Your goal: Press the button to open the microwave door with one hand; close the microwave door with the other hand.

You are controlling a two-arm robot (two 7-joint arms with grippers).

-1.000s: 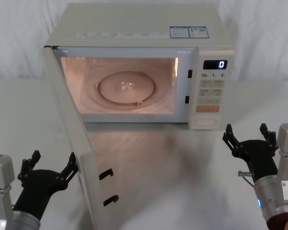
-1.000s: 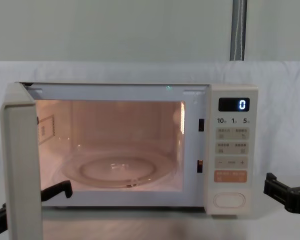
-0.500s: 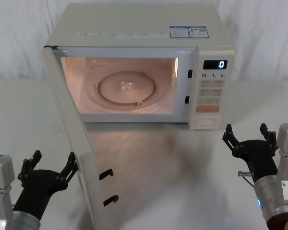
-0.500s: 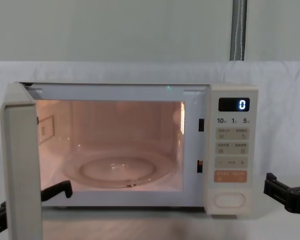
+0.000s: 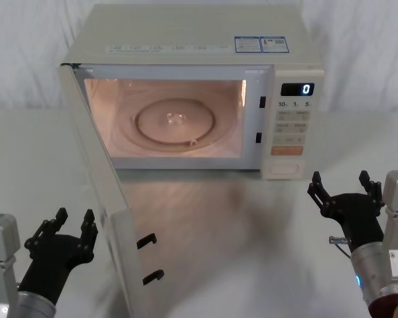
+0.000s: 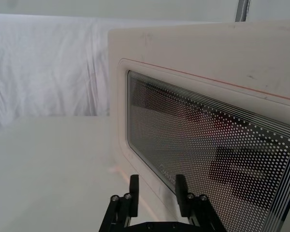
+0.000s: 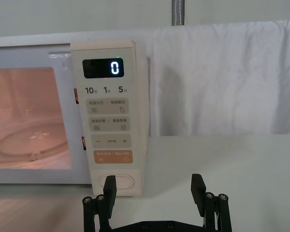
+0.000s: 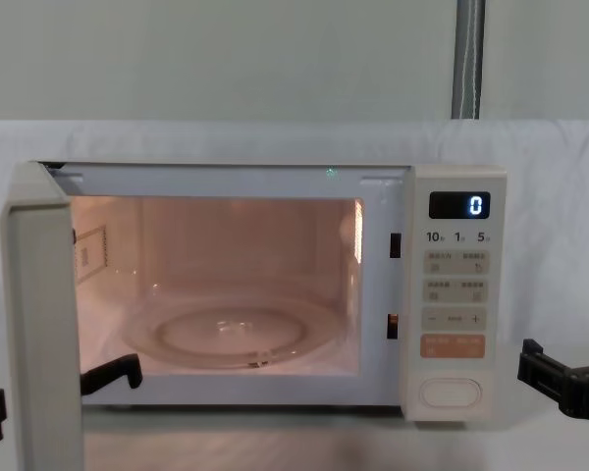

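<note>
From the head view, the microwave door (image 5: 99, 192) stands wide open, swung out toward the robot on the left side of the oven, with its free edge and two black latch hooks (image 5: 149, 258) nearest the camera. The left gripper (image 5: 71, 225) sits low on the outer side of the door, just beside its free edge; its fingers are parted only a little and hold nothing. The right gripper (image 5: 340, 187) waits in front of the control panel (image 5: 293, 122), apart from it, with its fingers spread wide and empty. Between the door and the right gripper the table (image 5: 252, 245) is bare.

In the left wrist view the door's outer face is close — a cream frame around a dotted dark window (image 6: 212, 145). The two black fingers (image 6: 133, 187) are near its lower edge; whether they touch it I cannot tell.

In the right wrist view the panel shows a lit "0" and below it the oval button (image 7: 119, 182), a short way beyond the open fingers (image 7: 109, 189).

In the chest view the door is seen edge-on at the left, the lit cavity (image 8: 226, 294) with the glass turntable (image 8: 236, 334) open behind it, and the right gripper is at the lower right.
</note>
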